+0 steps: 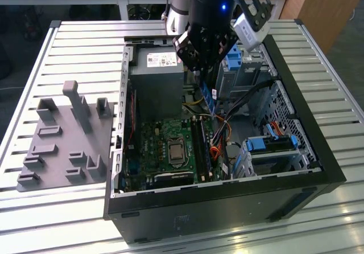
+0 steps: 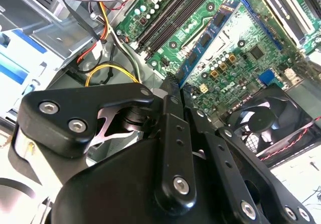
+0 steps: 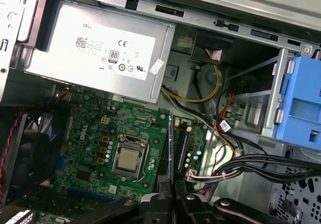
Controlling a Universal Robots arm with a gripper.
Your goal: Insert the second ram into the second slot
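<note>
We are looking into an open computer case point(image 1: 227, 203) that is lying on its side on a slatted metal table point(image 1: 68, 43), with a grey moulded fixture point(image 1: 62, 146) resting just beside it towards the exterior view's left. The gripper point(image 1: 205, 82) is hanging over the middle of the case, and its jaws are pressing together on the second ram point(image 1: 209, 99), the thin blue stick that it is gripping by its upper end. The stick is pointing down from the fingertips towards the motherboard point(image 1: 153, 146). Its lower end is sitting above the black memory slots point(image 1: 199, 146), which are running alongside the processor socket point(image 1: 175, 150). In the second wrist view we are seeing the gripper point(image 2: 173, 86) from behind. One black finger point(image 2: 169, 113) is lying flat against the second ram point(image 2: 208, 35), which is stretching away from it over the green board with the memory slots point(image 2: 168, 18) off to one side and a black fan point(image 2: 266, 121) near the other. In the first wrist view the second ram point(image 3: 170, 143) is showing edge-on as a narrow blue line rising from the gripper point(image 3: 172, 186), just beside the memory slots point(image 3: 181, 138) and roughly parallel to them. It is appearing raised off the board rather than seated, though we cannot tell whether its lower edge is touching a slot. The silver power supply point(image 3: 100, 48) is sitting beyond the board.
</note>
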